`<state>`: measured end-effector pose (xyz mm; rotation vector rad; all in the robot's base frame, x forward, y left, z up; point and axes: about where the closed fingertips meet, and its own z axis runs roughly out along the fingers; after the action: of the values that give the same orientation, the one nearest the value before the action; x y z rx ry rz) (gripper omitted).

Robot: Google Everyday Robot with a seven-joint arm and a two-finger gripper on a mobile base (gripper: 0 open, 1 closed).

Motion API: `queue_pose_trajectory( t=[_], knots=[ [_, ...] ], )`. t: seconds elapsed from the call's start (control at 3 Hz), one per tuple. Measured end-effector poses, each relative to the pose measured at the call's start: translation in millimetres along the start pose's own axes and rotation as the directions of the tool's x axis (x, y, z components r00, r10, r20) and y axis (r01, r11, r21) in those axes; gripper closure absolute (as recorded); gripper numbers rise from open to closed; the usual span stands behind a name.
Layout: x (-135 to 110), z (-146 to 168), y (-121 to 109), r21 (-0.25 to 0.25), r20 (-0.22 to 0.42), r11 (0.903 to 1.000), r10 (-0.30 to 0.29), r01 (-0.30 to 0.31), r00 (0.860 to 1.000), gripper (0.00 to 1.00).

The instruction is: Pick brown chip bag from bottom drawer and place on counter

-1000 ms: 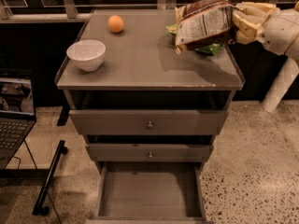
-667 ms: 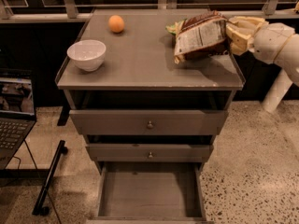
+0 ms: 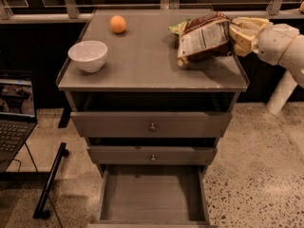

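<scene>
The brown chip bag [image 3: 205, 38], dark brown with a large white label panel, is tilted over the right side of the counter [image 3: 142, 65]; its lower left corner touches or nearly touches the top. My gripper [image 3: 233, 34] reaches in from the right and is opening at the bag's right end. The bottom drawer [image 3: 152, 194] stands pulled out, its grey box interior bare.
A green chip bag [image 3: 177, 28] peeks out behind the brown one. A white bowl [image 3: 88, 55] sits at the counter's front left and an orange [image 3: 118, 23] at the back. Two upper drawers with knobs [image 3: 152, 126] are partly pulled out. A laptop [image 3: 14, 113] stands at the left.
The gripper has carried the brown chip bag lower, down towards the counter's right side.
</scene>
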<state>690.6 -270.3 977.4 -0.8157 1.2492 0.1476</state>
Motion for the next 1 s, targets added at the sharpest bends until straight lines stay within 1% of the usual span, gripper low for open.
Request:
queue_pose_trajectory(
  t=[0.67, 1.0],
  knots=[
    [0.0, 0.1, 0.0, 0.0, 0.0, 1.0, 0.0, 0.0, 1.0, 0.13],
    [0.0, 0.1, 0.1, 0.0, 0.0, 1.0, 0.0, 0.0, 1.0, 0.0]
  ],
)
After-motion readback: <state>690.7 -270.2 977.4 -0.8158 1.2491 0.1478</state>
